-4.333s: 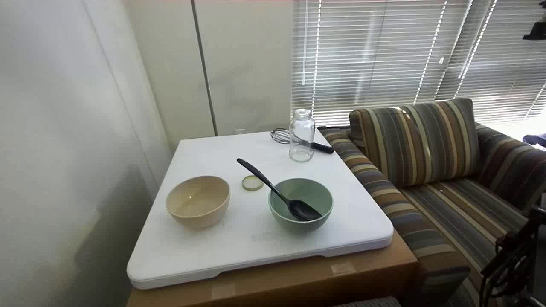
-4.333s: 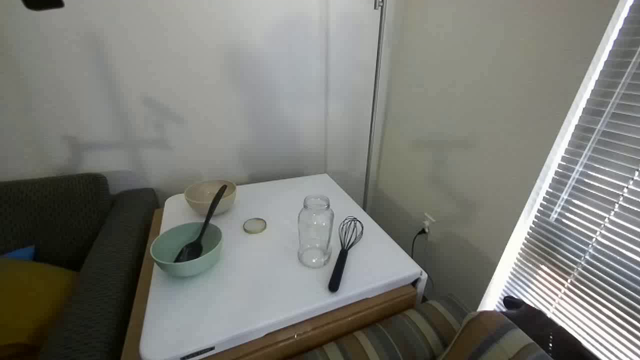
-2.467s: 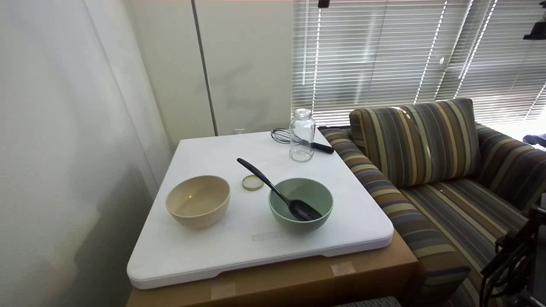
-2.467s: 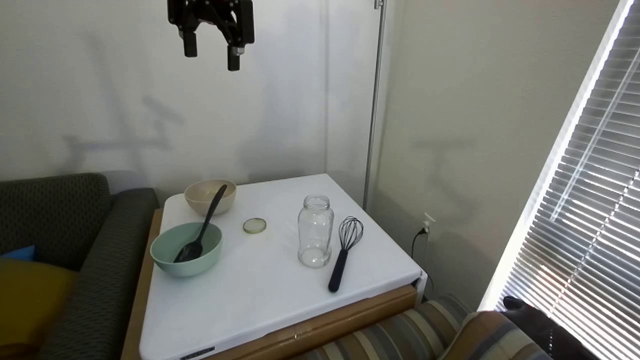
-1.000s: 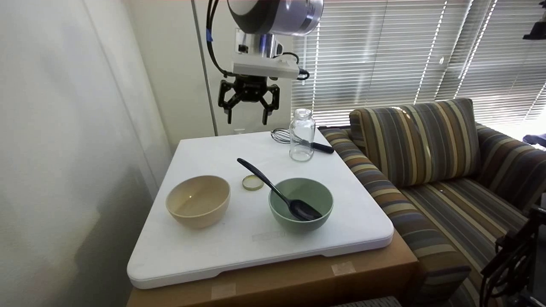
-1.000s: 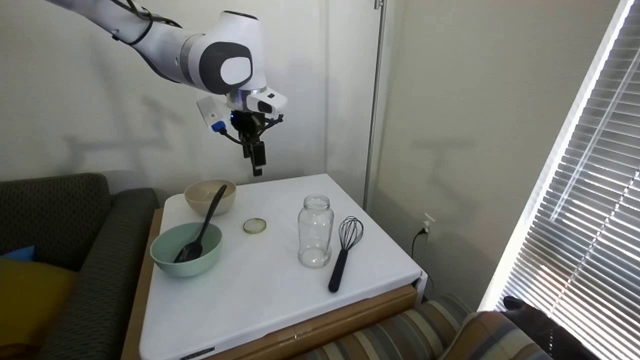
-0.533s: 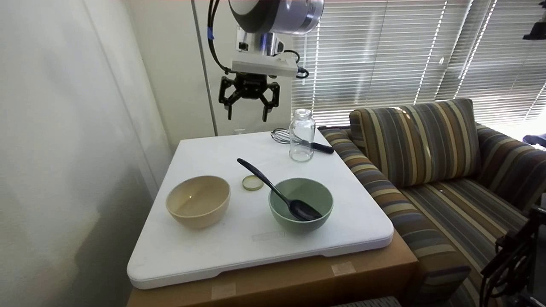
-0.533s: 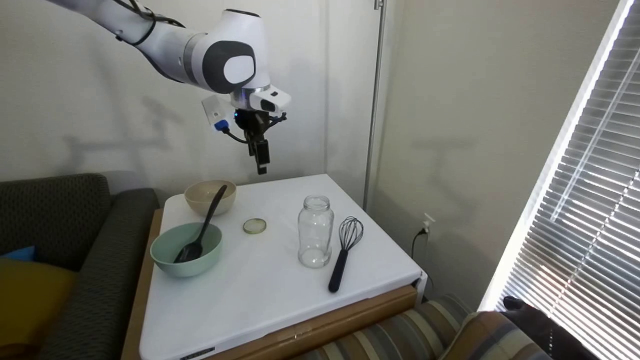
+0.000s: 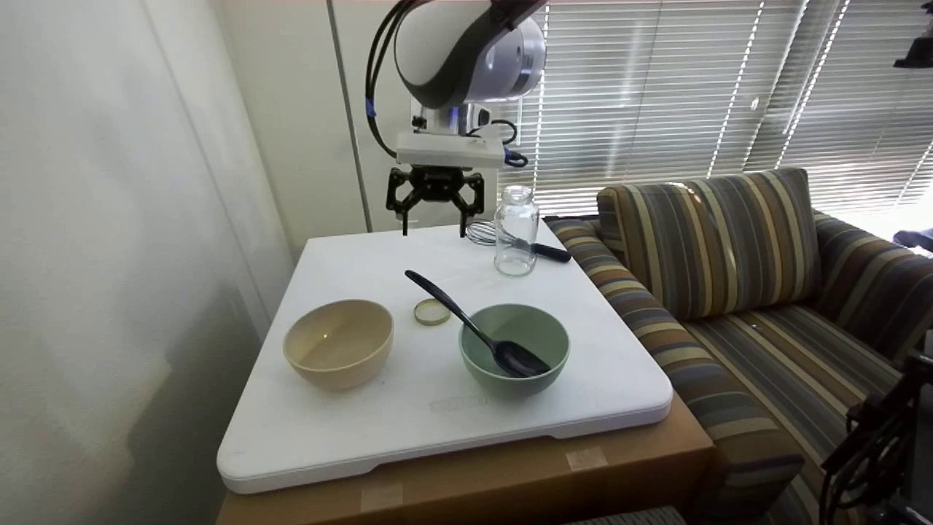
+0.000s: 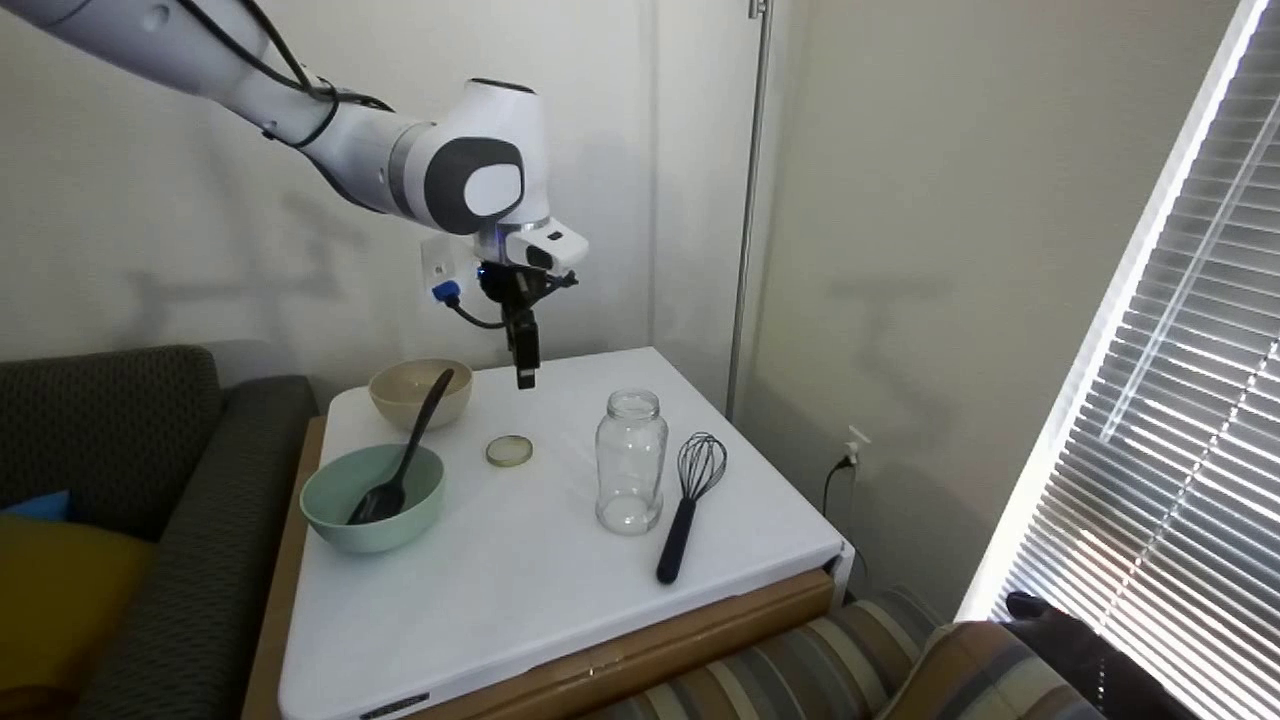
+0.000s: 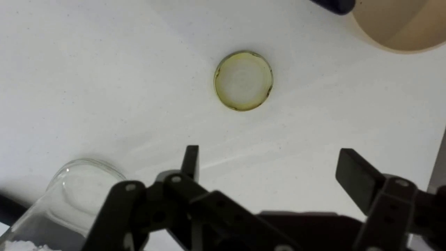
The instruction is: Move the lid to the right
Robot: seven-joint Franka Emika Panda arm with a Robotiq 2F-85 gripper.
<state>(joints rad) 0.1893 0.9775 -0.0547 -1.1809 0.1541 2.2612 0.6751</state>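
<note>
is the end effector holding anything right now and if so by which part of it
Nothing is held: the end effector hangs open, and the lid lies apart from it on the white tabletop.

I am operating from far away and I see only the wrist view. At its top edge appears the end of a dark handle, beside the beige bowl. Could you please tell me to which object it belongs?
Observer: It belongs to a black spoon, whose head rests in a green bowl outside your picture.
Operator: Thank you, this is clear. From here I cannot judge the height. Is the gripper down at the level of the lid?
Observer: No. Both exterior views show its fingers in the air above the white table, higher than the lid.
</note>
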